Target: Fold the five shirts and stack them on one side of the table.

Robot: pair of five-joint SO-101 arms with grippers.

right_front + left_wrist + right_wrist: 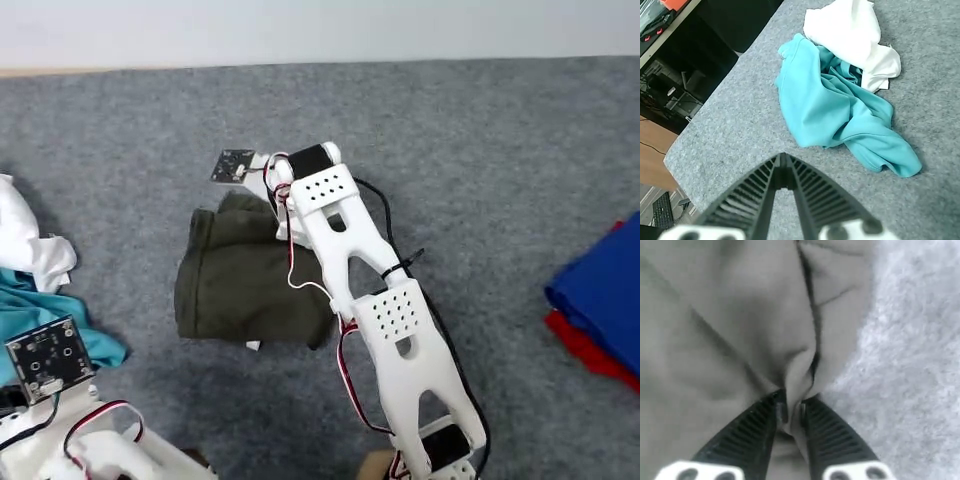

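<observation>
Olive shirt [245,280] is lying partly folded, as a rough rectangle, near the middle of the grey felt table [500,150]. The right gripper [789,412] is sitting at the olive shirt's far right edge, fingers drawn almost together and pinching a raised ridge of its cloth between them. The cloth is bunching into a crease just ahead of the tips. The left gripper [784,172] is hanging well apart from the olive shirt, over bare felt. Its fingers are meeting at the tips and gripping nothing. A teal shirt [50,310] and a white shirt [25,245] are lying crumpled and touching, off the olive shirt's left side. A blue shirt [600,285] is resting on a red shirt [590,350], well apart on its right.
</observation>
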